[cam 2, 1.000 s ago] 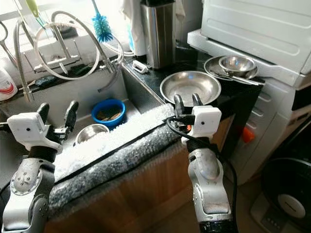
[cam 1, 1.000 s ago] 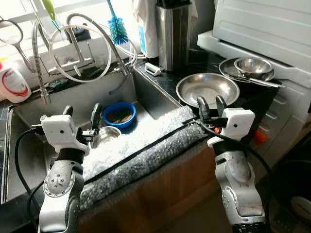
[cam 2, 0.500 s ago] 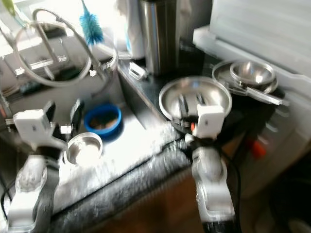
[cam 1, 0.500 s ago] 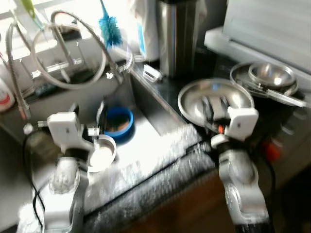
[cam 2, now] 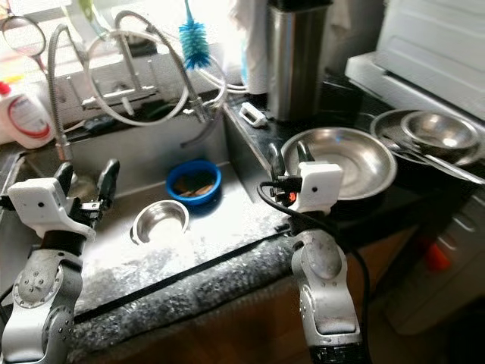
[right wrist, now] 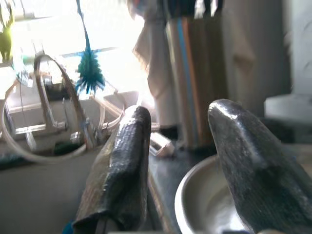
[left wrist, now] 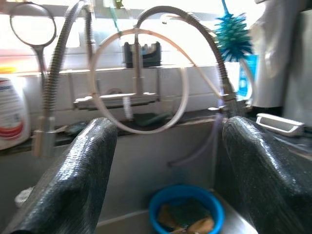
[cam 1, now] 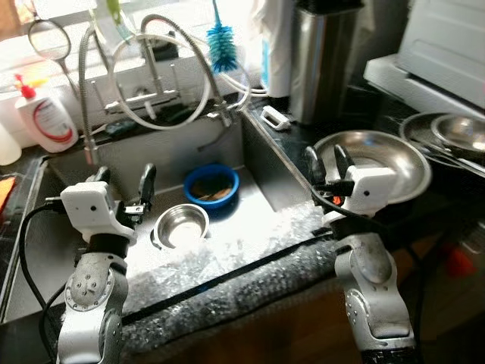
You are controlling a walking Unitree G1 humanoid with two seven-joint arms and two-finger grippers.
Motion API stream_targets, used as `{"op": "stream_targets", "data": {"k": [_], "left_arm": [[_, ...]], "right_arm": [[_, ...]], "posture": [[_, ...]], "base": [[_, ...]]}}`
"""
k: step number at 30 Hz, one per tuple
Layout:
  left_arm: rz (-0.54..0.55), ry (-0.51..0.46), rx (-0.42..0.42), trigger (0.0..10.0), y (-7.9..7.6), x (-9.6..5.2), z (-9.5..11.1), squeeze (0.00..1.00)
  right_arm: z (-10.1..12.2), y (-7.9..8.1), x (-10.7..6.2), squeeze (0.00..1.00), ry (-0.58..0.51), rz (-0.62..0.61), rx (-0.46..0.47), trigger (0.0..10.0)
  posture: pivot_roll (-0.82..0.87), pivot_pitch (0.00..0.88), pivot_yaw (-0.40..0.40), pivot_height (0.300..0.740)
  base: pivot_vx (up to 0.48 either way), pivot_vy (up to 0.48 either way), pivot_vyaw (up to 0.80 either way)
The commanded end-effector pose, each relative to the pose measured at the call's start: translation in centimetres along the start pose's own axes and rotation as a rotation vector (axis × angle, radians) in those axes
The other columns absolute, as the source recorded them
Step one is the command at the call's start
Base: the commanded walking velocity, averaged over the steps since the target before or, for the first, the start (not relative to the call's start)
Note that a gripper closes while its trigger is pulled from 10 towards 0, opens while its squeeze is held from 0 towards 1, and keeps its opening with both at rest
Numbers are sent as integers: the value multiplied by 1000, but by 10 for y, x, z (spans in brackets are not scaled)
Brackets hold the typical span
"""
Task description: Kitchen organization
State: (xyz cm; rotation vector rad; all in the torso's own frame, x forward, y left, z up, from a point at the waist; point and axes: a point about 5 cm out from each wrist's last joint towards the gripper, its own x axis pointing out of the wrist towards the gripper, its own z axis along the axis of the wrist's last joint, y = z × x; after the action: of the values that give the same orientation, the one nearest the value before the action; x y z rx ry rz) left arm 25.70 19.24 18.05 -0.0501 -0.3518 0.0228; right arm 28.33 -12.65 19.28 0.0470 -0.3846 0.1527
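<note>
Both grippers, left [cam 1: 123, 184] and right [cam 1: 321, 162], hovered open and empty at the sink [cam 1: 261, 155]. Small steel bowl [cam 1: 180, 225] and blue bowl [cam 1: 211, 184] remained inside it; organizing appeared barely begun.

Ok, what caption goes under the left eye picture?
Both open grippers, left and right, hover at a sink holding a blue bowl and a steel bowl.

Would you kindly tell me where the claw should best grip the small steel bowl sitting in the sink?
Grip the small steel bowl by its thin rim, coming from above with one finger inside and one outside. It sits upright and open, and its round wall offers no other hold. The left claw, open beside it, seems nearest.
</note>
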Motion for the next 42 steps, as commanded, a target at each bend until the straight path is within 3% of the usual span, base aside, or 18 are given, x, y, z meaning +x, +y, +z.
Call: {"op": "stream_targets", "data": {"k": [1,5,10,11,17,23,28,29,30,31,42], "left_arm": [[4,-10,20,10000,4,1,3,0],[-8,1,13,10000,1,2,0,0],[-26,7,4,10000,-2,5,-3,0],[-35,9,1,10000,-4,5,-4,0],[-44,8,-1,10000,-6,6,-5,0],[-48,1,4,10000,-6,7,-4,0],[-45,-2,10,10000,-5,7,-4,0],[-45,-3,10,10000,-5,7,-3,0],[-44,-3,11,10000,-5,7,-3,0],[-44,-4,11,10000,-5,7,-3,0],[-36,-6,15,10000,-3,7,-2,0]], "right_arm": [[8,5,0,0,-17,11,8,10000],[18,-13,-10,0,-3,-90,-34,10000],[21,-51,-16,0,58,-296,-72,10000],[18,-66,-17,1000,93,-406,-27,10000],[8,-89,-12,1000,178,-558,72,10000],[-1,-87,-1,1000,236,-535,173,10000],[-1,-85,6,1000,246,-531,176,10000],[-2,-85,7,925,257,-529,179,10000],[-5,-85,7,106,277,-527,175,10000],[-6,-85,8,0,283,-528,179,10000],[-14,-88,8,0,347,-562,205,10000]], "posture": [[-149,0,118,740],[-165,0,124,740],[-187,0,133,740],[-192,0,133,740],[-191,0,130,740],[-178,0,126,740],[-175,0,125,740],[-175,0,125,740],[-175,0,125,740],[-175,0,125,740],[-164,0,125,740]], "base": [[0,0,0],[0,0,0],[0,0,0],[0,0,0],[0,0,0],[0,0,0],[0,0,0],[0,0,0],[0,0,0],[0,0,0],[0,0,0]]}}
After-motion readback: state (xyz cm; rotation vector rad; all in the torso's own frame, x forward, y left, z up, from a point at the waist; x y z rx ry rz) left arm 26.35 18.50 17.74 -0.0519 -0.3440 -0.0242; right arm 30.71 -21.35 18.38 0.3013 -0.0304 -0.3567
